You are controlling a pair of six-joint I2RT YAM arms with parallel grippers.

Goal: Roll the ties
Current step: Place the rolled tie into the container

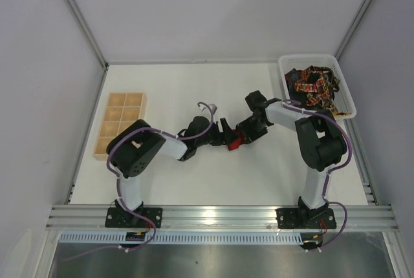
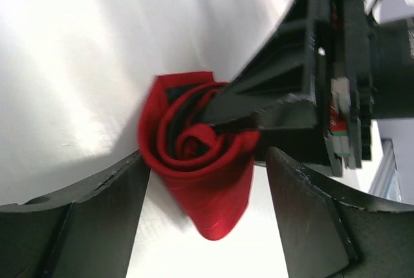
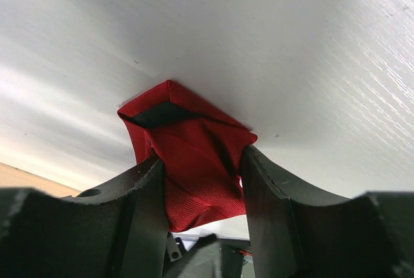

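Left gripper (image 2: 206, 156): nearest the lens; standing wide open and straddling the roll. One finger is brushing its side, the other is just apart. It is gripping nothing.
Right gripper (image 3: 202, 158): part-closed and pinching the red tie (image 3: 194, 155), both fingers pressing into the fabric.
Red tie, place: sitting near the middle of the table (image 1: 194, 181), between the two grippers.
Red tie, look: plain bright red, coiling in a loose spiral with dark lining showing between the turns. A pointed flap is hanging out below the coil. The roll is looking squashed rather than round.
Step in hand (judgement): probably tightening and steadying the finished roll.
Doing it well (judgement): the right gripper should be holding the coil without crushing it. The left should be closing across the full width, catching the loose flap so the outer turn is not springing open, before either one lets go.
Patterned ties (image 1: 314, 87): lying tangled in the white bin (image 1: 308, 59) at the far right corner.
Wooden tray (image 1: 127, 94): resting along the left edge.
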